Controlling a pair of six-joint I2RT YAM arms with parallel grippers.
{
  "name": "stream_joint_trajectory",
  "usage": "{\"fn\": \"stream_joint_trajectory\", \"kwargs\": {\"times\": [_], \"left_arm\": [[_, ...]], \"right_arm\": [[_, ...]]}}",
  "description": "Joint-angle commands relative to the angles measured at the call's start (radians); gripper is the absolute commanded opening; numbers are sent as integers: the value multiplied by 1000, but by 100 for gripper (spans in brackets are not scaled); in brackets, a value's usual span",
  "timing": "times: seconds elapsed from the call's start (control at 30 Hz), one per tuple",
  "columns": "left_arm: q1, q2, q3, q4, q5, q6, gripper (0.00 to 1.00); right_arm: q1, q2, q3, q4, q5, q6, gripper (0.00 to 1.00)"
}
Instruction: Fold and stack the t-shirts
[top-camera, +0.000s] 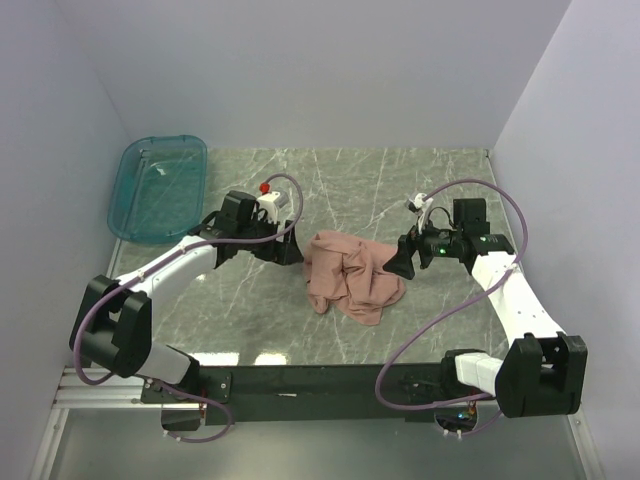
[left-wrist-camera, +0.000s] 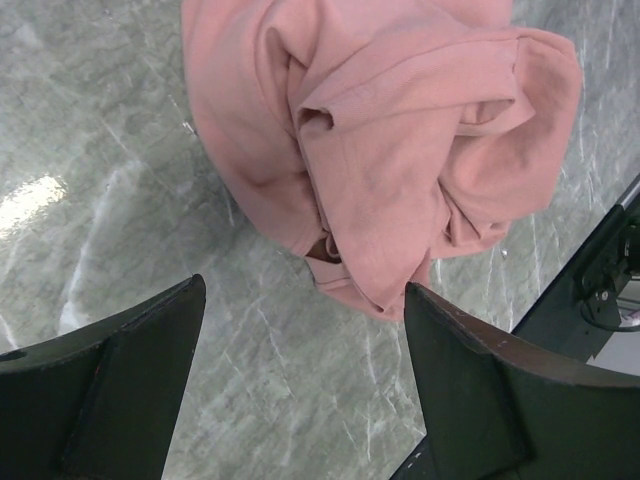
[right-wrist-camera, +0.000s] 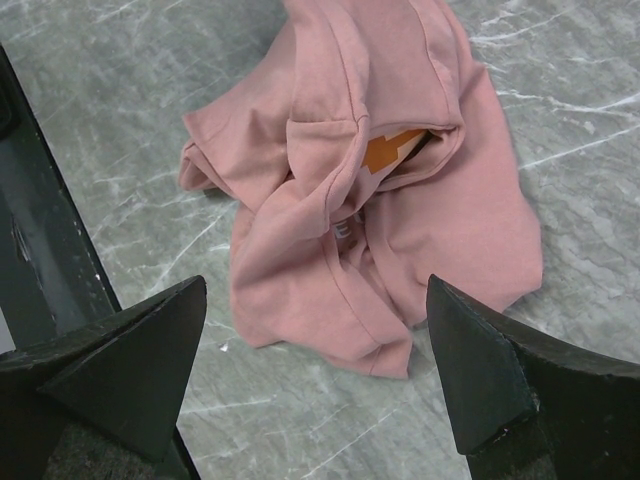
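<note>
A dusty-pink t-shirt lies crumpled in a heap in the middle of the marble table. My left gripper hovers just left of the heap, open, with only bare table between its fingers; the shirt fills the upper part of the left wrist view. My right gripper sits at the heap's right edge, open and holding nothing. In the right wrist view the t-shirt lies ahead of the gripper, with an orange patch of print and a white letter showing in a fold.
A teal translucent tray rests at the back left corner, partly off the marble. Walls close in on the left, back and right. The black base rail runs along the near edge.
</note>
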Motion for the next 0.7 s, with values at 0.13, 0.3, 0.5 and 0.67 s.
{"fn": "stream_joint_trajectory", "kwargs": {"times": [0.13, 0.3, 0.5, 0.67], "left_arm": [[-11, 1, 42, 19, 33, 1, 86], [-14, 7, 42, 19, 34, 1, 86], [-21, 13, 45, 14, 39, 4, 86], [-27, 13, 45, 14, 45, 5, 86]], "right_arm": [[8, 5, 4, 21, -23, 11, 96], [12, 11, 3, 23, -22, 14, 96], [15, 14, 4, 24, -17, 16, 96], [15, 16, 1, 26, -16, 19, 96]]}}
